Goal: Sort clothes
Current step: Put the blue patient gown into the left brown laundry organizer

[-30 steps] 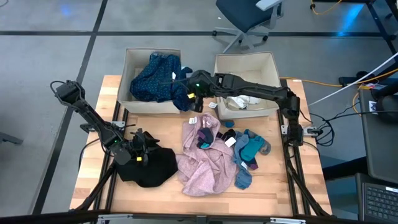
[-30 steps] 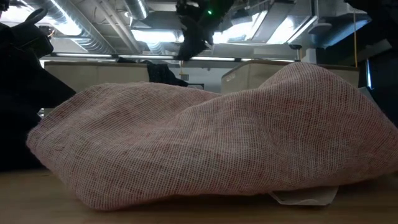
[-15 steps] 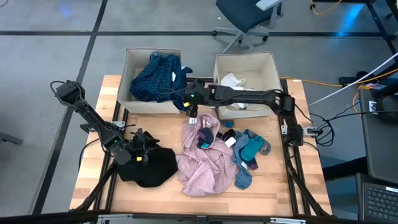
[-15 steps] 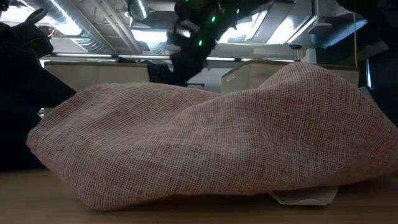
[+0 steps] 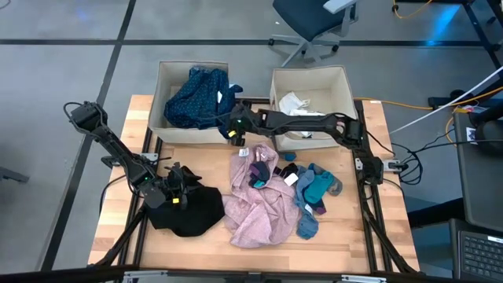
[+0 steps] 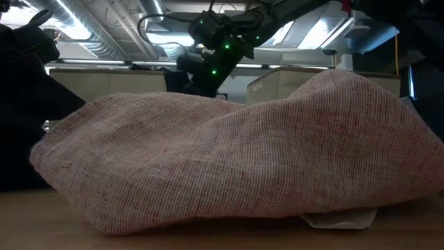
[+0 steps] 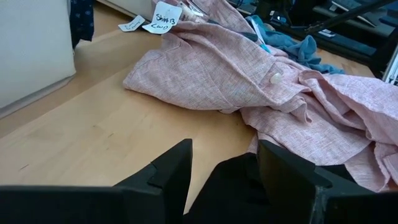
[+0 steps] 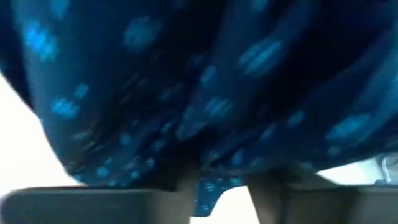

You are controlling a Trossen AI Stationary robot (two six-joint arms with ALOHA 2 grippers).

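The navy dotted garment lies in the left beige bin, with one end draped over its front right corner. My right gripper is at that corner, closing on this cloth, which fills the right wrist view. My left gripper is open, low over the black garment at the table's near left; black cloth lies between its fingers. A pink shirt, a dark purple piece and teal socks lie mid-table. My right gripper has a strip of the navy dotted garment's draped end between its two fingers. The cloth hangs right in front of the camera and hides the rest. My left gripper's open fingers stand on either side of a bulge of the black garment; I cannot tell whether they touch it.
The right beige bin holds a white piece. White paper tags lie by the pink shirt's far end and show in the left wrist view. Bare wood shows along the table's near edge.
My right gripper has gone down and toward the table's near left, from over the gap between the bins to the left bin's front right corner, at the navy cloth's draped end. The arm still covers part of the white piece in the right bin.
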